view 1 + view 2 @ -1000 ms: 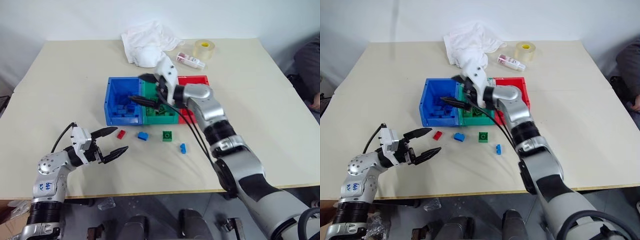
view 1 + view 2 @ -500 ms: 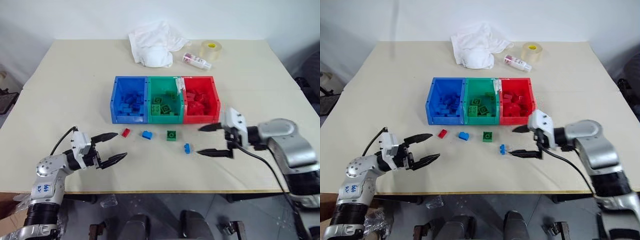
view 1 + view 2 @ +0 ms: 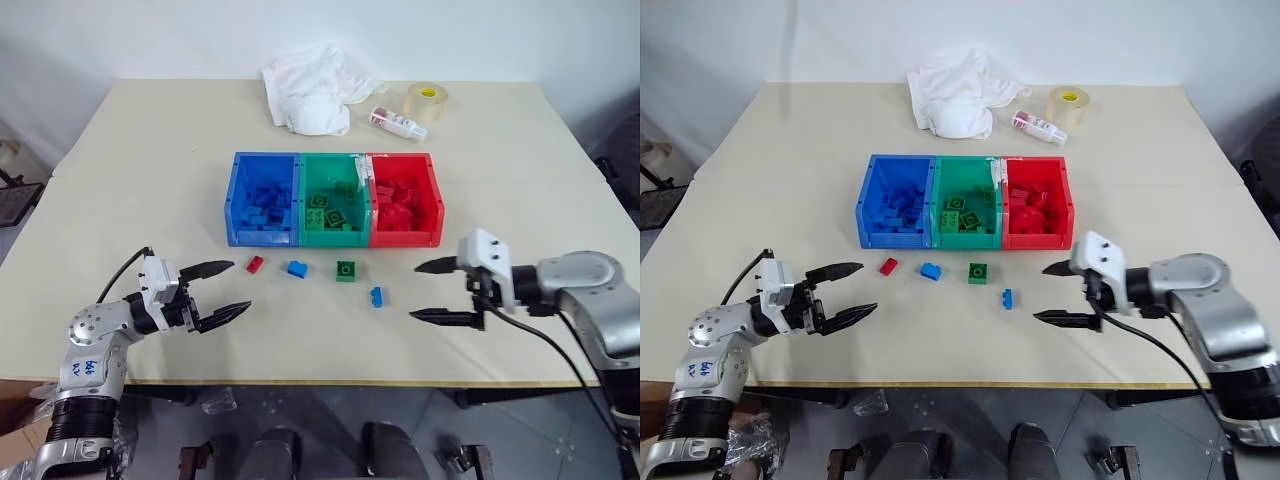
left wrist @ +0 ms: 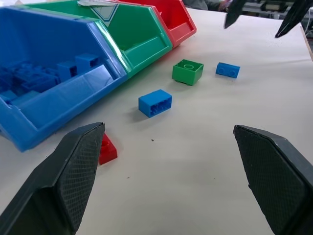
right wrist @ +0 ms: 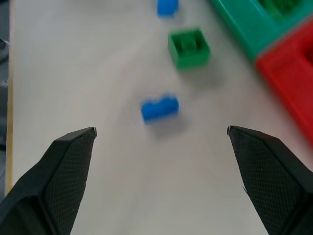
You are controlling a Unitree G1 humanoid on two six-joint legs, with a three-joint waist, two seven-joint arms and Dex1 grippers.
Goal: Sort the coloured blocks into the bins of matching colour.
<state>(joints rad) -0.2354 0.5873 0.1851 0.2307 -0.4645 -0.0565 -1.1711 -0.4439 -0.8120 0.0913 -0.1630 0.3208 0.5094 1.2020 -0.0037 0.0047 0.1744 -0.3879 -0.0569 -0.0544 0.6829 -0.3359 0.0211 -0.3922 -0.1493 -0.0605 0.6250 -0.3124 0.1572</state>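
Back from over the bins comes the right end effector (image 3: 436, 291) — a second ago it was reaching above the green tub, now it hangs low over the worktop (image 3: 150, 160) on the robot's right, jaws spread wide and holding nothing. Its partner, the left end effector (image 3: 218, 291), has kept its post near the front-left edge, also wide open and empty.

Four blocks lie loose in front of the bins (image 3: 333, 238): the red block (image 3: 255, 264), a blue block (image 3: 296, 268), the green block (image 3: 346, 270) and, nearest the right arm, a second small blue block (image 3: 376, 296).

That last one looks like the target — it sits just to the left of the right fingertips, on the line the jaws point along, while the left arm is well apart from it. In the head view its long axis runs roughly front to back, so it lies crosswise to the approach; the jaws would likely close across its length unless the wrist rolls. The red block is the left arm's closest pick.
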